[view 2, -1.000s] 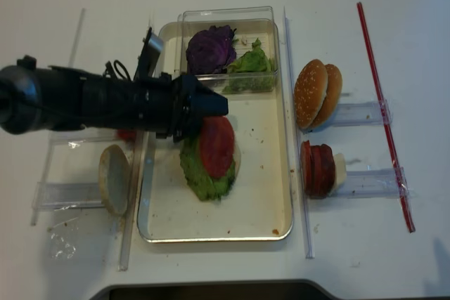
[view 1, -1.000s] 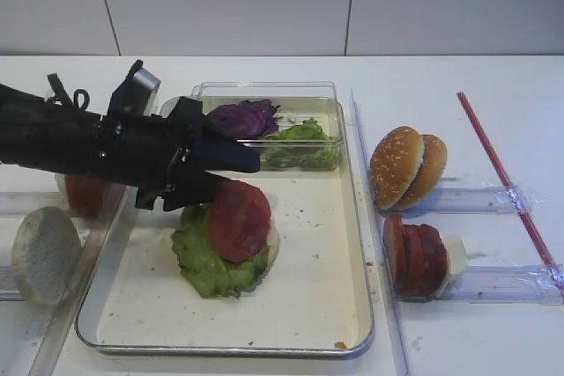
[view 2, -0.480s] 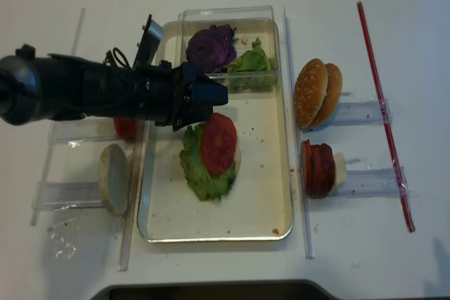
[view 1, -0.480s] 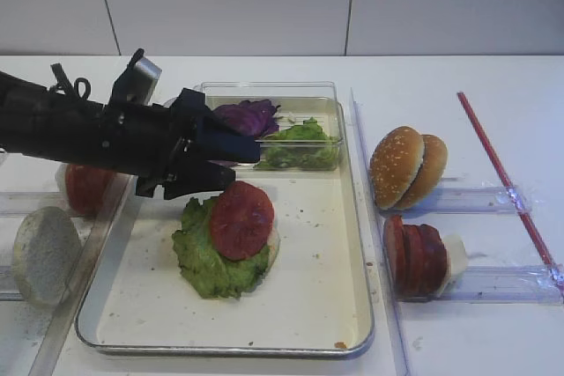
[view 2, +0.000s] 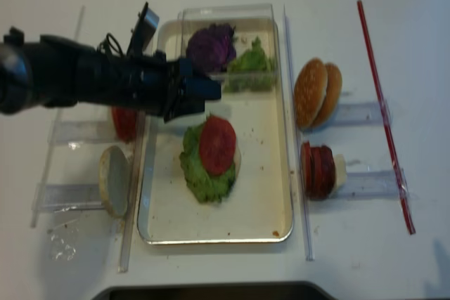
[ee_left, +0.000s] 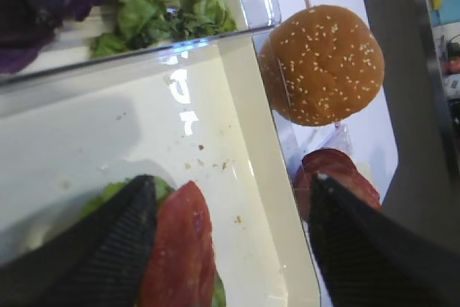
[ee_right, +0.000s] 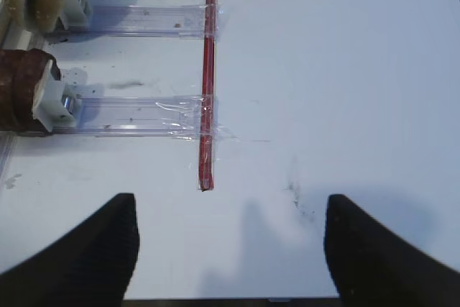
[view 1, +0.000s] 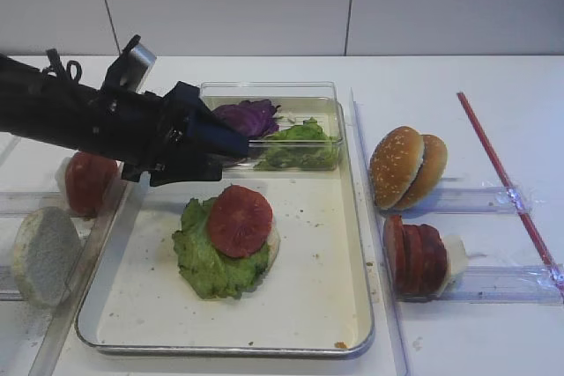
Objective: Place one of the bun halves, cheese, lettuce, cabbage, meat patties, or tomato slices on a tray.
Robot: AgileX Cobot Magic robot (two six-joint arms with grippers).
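At the left edge of the white counter, a pale cut bun half [view 1: 42, 253] and a pinkish-red tomato slice [view 1: 88, 182] are seen standing in clear plastic racks. Above the tray's left rim the black left gripper [view 1: 231, 145] is held with its jaws spread wide and nothing between them; over the last second it has been lifted up and drawn back leftward. A round pinkish-red tomato slice [view 1: 239, 220] is left lying on a ruffled green lettuce leaf [view 1: 205, 257] near the middle of the large silver metal tray [view 1: 349, 341], so the placing is judged done. At the tray's far edge a clear plastic box [view 1: 328, 108] holds a purple cabbage leaf [view 1: 248, 116]. Right of the tray, sesame bun halves [view 1: 407, 167] and dark brown-red patties [view 1: 415, 257] are racked beside a red strip [view 1: 502, 178]. The right gripper [ee_right: 228, 249] is held wide open over bare counter.
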